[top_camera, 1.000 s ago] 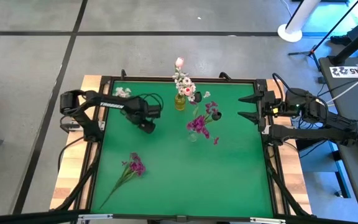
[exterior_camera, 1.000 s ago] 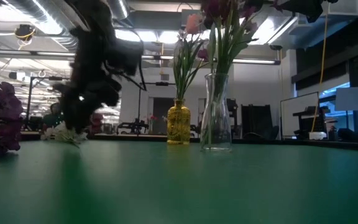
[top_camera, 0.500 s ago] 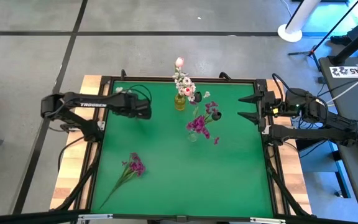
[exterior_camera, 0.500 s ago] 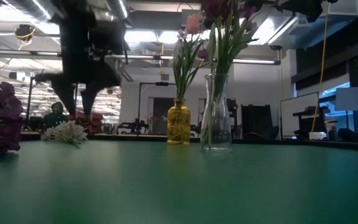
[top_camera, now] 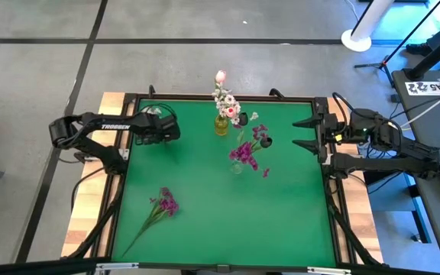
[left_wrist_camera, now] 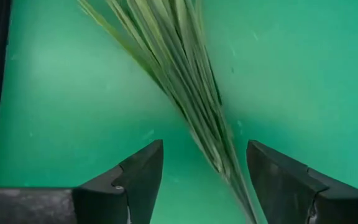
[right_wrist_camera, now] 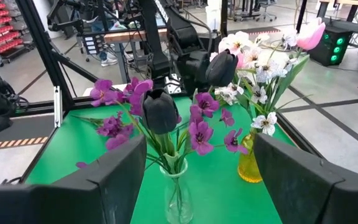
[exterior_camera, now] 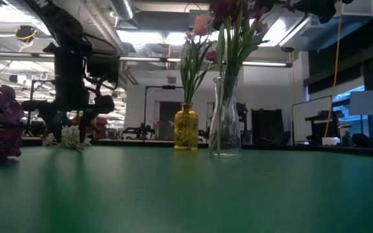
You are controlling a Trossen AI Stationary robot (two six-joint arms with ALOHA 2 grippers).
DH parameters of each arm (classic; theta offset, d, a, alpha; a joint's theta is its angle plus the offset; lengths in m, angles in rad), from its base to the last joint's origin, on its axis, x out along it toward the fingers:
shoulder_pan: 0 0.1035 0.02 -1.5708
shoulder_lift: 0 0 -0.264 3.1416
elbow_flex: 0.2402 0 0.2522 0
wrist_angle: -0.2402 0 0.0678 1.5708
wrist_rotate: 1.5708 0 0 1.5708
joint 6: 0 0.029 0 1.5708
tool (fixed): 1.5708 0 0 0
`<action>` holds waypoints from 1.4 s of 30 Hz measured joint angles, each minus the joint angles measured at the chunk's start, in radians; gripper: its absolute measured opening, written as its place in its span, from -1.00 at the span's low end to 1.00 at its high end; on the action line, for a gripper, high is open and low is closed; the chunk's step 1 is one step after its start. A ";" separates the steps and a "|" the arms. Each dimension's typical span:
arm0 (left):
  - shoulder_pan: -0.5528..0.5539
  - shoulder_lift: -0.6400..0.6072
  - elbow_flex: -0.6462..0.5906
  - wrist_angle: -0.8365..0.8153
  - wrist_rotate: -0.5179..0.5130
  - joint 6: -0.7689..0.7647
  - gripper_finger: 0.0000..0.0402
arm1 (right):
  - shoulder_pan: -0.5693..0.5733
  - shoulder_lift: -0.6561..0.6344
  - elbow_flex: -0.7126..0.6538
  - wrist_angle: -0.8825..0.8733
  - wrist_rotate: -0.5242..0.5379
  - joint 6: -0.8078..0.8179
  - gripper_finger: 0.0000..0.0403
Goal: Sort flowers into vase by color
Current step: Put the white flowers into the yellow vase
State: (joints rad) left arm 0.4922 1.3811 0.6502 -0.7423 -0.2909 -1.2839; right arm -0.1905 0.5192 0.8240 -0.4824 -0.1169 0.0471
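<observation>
A white sprig (top_camera: 150, 113) lies on the table near its far left corner, its white cluster (exterior_camera: 70, 137) on the green mat. My left gripper (top_camera: 166, 131) points down over it, open. In the left wrist view the fingers (left_wrist_camera: 204, 149) stand on either side of the green stems (left_wrist_camera: 185, 93) without touching them. A purple sprig (top_camera: 164, 203) lies flat near the table's left near part. The clear vase (top_camera: 237, 166) holds purple blossoms and a dark bloom (right_wrist_camera: 160, 112). The yellow vase (top_camera: 221, 124) holds white and pink flowers. My right gripper (top_camera: 305, 131) waits open at the right edge.
The two vases stand close together at the far middle of the table, the clear vase (exterior_camera: 225, 116) to the right of the yellow vase (exterior_camera: 185, 127) in the low view. The black table frame (top_camera: 124, 137) runs just left of my left gripper. Green mat (top_camera: 228, 221) shows bare toward the near edge.
My left gripper has moved from the table's left middle toward the far left corner, turned to point down, and come down over the white sprig. Its fingers stay open. The sprigs and vases have not moved, and the right arm has kept still.
</observation>
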 joint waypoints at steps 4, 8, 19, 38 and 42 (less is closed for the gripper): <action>0.050 0.000 -0.001 0.010 -0.002 0.009 0.14 | 0.000 0.000 -0.002 -0.004 0.000 -0.003 0.47; 0.095 0.003 -0.001 0.043 0.009 0.035 0.14 | 0.000 0.000 -0.002 -0.008 0.000 -0.003 0.47; 0.118 0.116 0.006 0.077 0.056 0.073 0.06 | 0.000 0.000 -0.002 -0.007 0.000 -0.002 0.47; -0.051 0.126 0.139 0.068 0.062 0.147 -0.93 | 0.000 0.000 -0.002 -0.021 -0.008 0.054 0.47; -0.111 0.125 0.214 0.067 0.020 0.183 -0.93 | 0.000 0.000 -0.002 -0.039 -0.008 0.074 0.47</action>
State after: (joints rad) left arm 0.3809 1.5063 0.8642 -0.6758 -0.2710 -1.1010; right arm -0.1902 0.5190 0.8219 -0.5216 -0.1253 0.1213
